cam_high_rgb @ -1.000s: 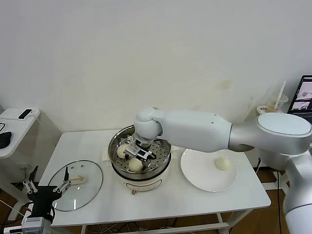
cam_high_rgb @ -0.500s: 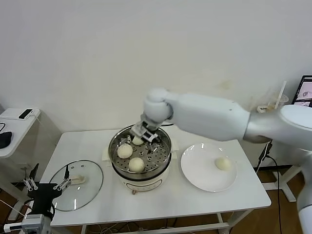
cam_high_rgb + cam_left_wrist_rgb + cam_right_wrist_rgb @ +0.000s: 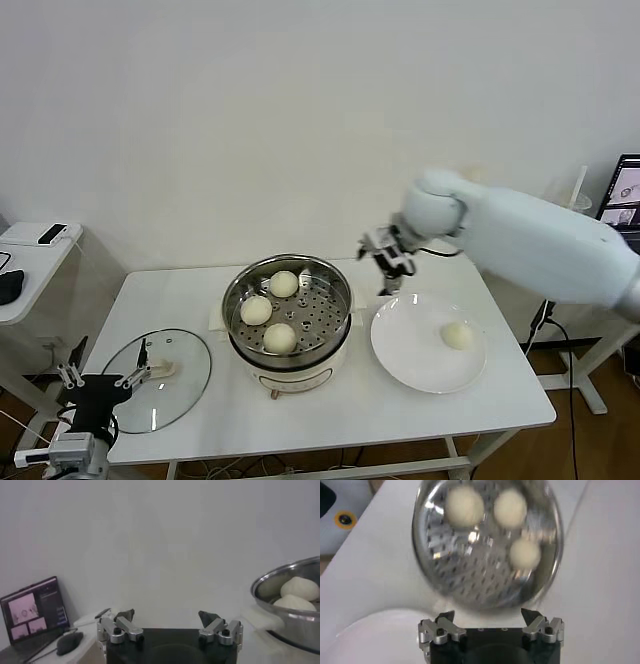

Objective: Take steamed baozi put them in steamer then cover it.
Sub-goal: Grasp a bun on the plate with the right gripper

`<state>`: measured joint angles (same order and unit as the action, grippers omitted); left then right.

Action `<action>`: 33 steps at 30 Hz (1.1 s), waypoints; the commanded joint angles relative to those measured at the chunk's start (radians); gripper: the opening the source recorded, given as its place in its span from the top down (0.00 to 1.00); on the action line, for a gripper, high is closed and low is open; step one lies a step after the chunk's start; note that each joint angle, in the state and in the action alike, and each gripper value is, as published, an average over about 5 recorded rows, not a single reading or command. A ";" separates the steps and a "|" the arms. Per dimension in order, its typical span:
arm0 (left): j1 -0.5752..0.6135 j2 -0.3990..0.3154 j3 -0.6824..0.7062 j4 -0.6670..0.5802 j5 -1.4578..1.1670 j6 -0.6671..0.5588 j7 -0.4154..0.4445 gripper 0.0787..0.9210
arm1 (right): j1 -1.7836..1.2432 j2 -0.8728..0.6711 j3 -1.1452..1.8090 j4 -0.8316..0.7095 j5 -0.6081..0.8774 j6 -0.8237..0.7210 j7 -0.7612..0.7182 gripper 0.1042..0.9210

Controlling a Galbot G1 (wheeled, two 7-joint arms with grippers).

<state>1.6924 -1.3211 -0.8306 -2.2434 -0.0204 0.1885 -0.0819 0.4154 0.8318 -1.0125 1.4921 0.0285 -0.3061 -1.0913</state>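
Observation:
The steel steamer (image 3: 340,318) stands mid-table with three baozi (image 3: 284,284) on its perforated tray. A fourth baozi (image 3: 457,335) lies on the white plate (image 3: 400,350) to its right. The glass cover (image 3: 185,385) rests flat on the table to the left. My right gripper (image 3: 384,266) hangs open and empty above the gap between steamer and plate. The right wrist view looks past the right gripper (image 3: 489,615) onto the steamer (image 3: 470,570) and its baozi (image 3: 464,505). My left gripper (image 3: 100,380) is parked well above table height at the table's front left, open, and the left gripper (image 3: 169,615) holds nothing.
A small side table (image 3: 30,250) with a mouse (image 3: 8,285) stands at the left. A laptop (image 3: 625,200) and a cup with a straw (image 3: 568,212) are at the far right. The wall runs close behind the table.
My right gripper rose out of the steamer and swung right towards the plate, leaving a third baozi at the back of the tray. The left arm stayed parked.

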 commanded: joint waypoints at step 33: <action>-0.015 0.049 -0.001 0.071 -0.247 0.005 0.002 0.12 | -0.606 -0.047 0.501 -0.395 -0.388 0.149 0.015 0.12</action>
<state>1.6790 -1.2747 -0.8302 -2.1809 -0.2472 0.1940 -0.0823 -0.1441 0.6750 -0.5532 1.2389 -0.3095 -0.1771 -1.0928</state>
